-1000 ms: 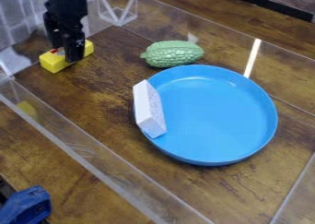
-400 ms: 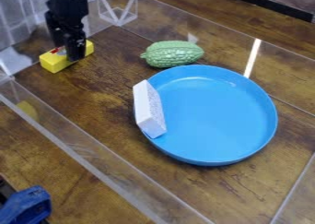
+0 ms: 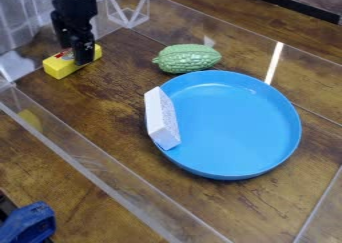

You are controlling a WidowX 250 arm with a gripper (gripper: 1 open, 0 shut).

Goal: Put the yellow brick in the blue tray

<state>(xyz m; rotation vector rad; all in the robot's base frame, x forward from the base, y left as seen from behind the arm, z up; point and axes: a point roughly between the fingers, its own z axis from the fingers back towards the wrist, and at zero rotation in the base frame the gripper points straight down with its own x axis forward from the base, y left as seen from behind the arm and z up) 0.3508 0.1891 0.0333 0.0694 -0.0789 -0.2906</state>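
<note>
Jaws spread, low over the brick (image 3: 59, 65).
I see them pointing down at the worktop's (image 3: 107, 187) far left corner; the tray (image 3: 234, 122) sits well apart, right.

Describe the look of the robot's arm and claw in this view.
Only the lower end of the arm shows, at the top left: a black, boxy column narrowing into a black claw. A reddish-orange patch sits near the fingertips. No cables or readable markings can be made out; the image is too coarse.
</note>
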